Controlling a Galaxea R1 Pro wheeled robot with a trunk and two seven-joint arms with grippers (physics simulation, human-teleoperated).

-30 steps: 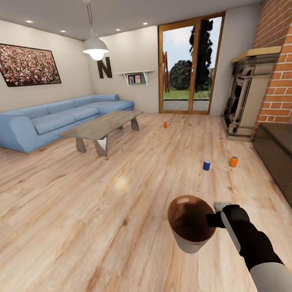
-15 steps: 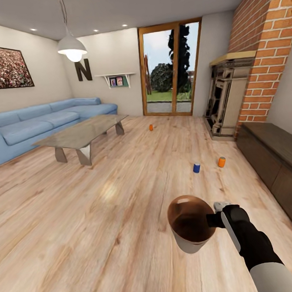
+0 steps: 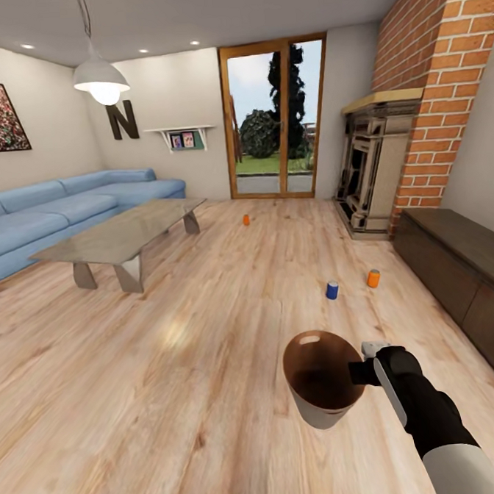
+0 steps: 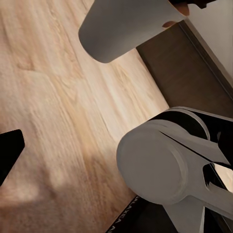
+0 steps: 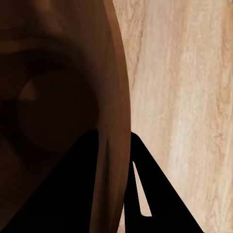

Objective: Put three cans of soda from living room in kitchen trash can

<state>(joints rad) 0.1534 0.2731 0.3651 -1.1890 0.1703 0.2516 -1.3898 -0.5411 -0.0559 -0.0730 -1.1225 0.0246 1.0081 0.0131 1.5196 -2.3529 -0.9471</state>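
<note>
I hold the tash can (image 3: pixel 323 382), pale grey outside and orange-brown inside, over the living room's plank floor. My right gripper (image 3: pixel 361 372) is shut on its rim. In the right wrist view the black fingers (image 5: pixel 73 194) pinch the rim wall (image 5: pixel 114 97). The left wrist view catches the bucket's grey outside (image 4: pixel 121 29). Three cans of soda stand on the floor ahead: a dark blue one (image 3: pixel 332 290), an orange one (image 3: pixel 373 278) just right of it, and another orange one (image 3: pixel 246 220) farther off near the glass doors. One black fingertip (image 4: pixel 7 155) of my left gripper shows.
A long low dark-wood cabinet (image 3: pixel 463 276) runs along the right wall, beyond it a brick fireplace (image 3: pixel 374 164). A glass-topped coffee table (image 3: pixel 121 237) and blue sofa (image 3: pixel 60 212) stand at the left. Wood-framed glass doors (image 3: pixel 275 120) are at the back.
The whole view has swung right: sofa, table and doors slid leftward in the picture, and more of the cabinet shows. The bucket and right arm keep their place in view.
</note>
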